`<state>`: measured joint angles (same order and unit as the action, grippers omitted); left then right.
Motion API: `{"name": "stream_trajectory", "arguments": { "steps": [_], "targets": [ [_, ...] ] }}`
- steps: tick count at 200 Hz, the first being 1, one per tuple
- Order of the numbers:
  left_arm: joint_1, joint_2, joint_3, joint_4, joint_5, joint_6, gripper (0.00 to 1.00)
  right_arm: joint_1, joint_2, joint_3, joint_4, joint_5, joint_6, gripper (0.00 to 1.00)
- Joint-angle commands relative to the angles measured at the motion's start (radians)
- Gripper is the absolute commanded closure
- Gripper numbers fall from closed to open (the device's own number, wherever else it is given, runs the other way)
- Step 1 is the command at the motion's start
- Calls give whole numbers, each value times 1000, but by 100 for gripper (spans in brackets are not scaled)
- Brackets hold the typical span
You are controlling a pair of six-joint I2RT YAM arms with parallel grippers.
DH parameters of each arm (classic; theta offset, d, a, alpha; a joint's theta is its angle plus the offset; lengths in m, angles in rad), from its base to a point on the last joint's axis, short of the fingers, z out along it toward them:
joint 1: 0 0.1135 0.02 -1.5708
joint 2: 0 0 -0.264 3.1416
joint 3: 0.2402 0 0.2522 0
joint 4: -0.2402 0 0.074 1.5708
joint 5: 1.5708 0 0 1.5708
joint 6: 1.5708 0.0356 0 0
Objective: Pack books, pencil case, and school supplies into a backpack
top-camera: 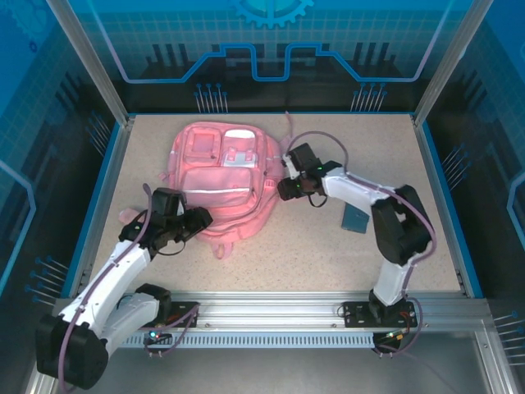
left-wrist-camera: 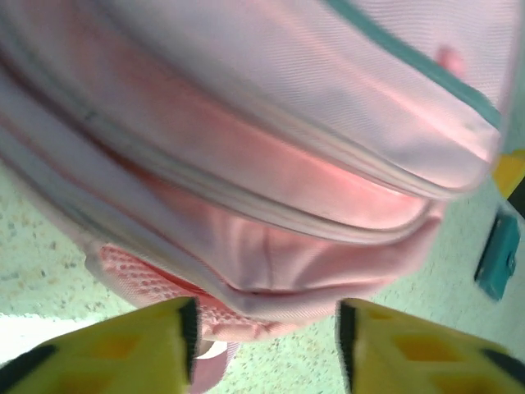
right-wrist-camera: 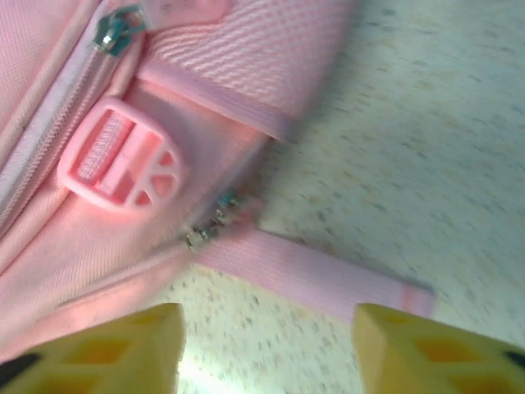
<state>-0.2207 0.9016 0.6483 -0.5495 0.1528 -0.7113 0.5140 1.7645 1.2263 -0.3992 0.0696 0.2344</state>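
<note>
**Bag looks nearly packed, one teal piece left out**

The pink backpack lies flat, front pockets up, left of the middle of the table and toward its far edge. Its straps stick out at the sides.

The left gripper sits at the bag's near-left corner. In the left wrist view its yellow fingers stand apart with nothing between them, and the bag's bottom seam lies just ahead of the left gripper. The long zip lines seen there look closed.

The right gripper is at the bag's right side. Its fingers are also spread and hold nothing. Bare table lies between them, and a pink strap crosses just beyond the right gripper. Also in that view are a pink buckle and a teal zipper pull.

My judgement is that the task is in its late part. The bag looks filled and zipped, though whether the books and pencil case are inside cannot be told from outside. A small teal flat piece lies right of the middle of the table, well apart from the bag and beside the right arm. If it counts as a school supply, it is not yet packed.

Counted:
- One backpack.
- One teal flat piece loose on the table.
- Two grippers, both empty.
</note>
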Motion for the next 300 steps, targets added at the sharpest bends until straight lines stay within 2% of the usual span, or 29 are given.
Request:
{"name": "stream_trajectory", "arguments": {
  "steps": [1,27,55,90,129,145,177,216,246,266,300],
  "targets": [
    [-3,9,106,-91,43,145,37,-8,-155,-82,17,-52,27,29],
    [-86,75,196,-105,-7,263,28,-21,-281,-175,12,-42,76,18],
    [-245,207,317,-120,-162,391,20,-47,-389,-237,3,-38,98,8],
    [-359,404,443,-155,-335,551,15,-94,-448,-265,5,-53,112,3],
    [-396,552,509,-140,-376,674,14,-136,-460,-275,7,-91,111,1],
    [-402,614,550,-161,-349,707,19,-155,-461,-265,1,-113,114,2],
    [-418,732,622,-183,-444,733,24,-173,-469,-260,9,-155,129,2],
    [-419,841,720,-230,-539,751,39,-174,-467,-261,14,-182,146,2],
    [-419,860,738,-241,-602,754,69,-172,-445,-255,24,-211,154,3],
    [-420,796,716,-209,-590,756,89,-163,-408,-227,40,-266,150,5],
    [-422,596,600,-79,-508,784,98,-121,-289,-117,60,-358,119,8]
  ]
}}
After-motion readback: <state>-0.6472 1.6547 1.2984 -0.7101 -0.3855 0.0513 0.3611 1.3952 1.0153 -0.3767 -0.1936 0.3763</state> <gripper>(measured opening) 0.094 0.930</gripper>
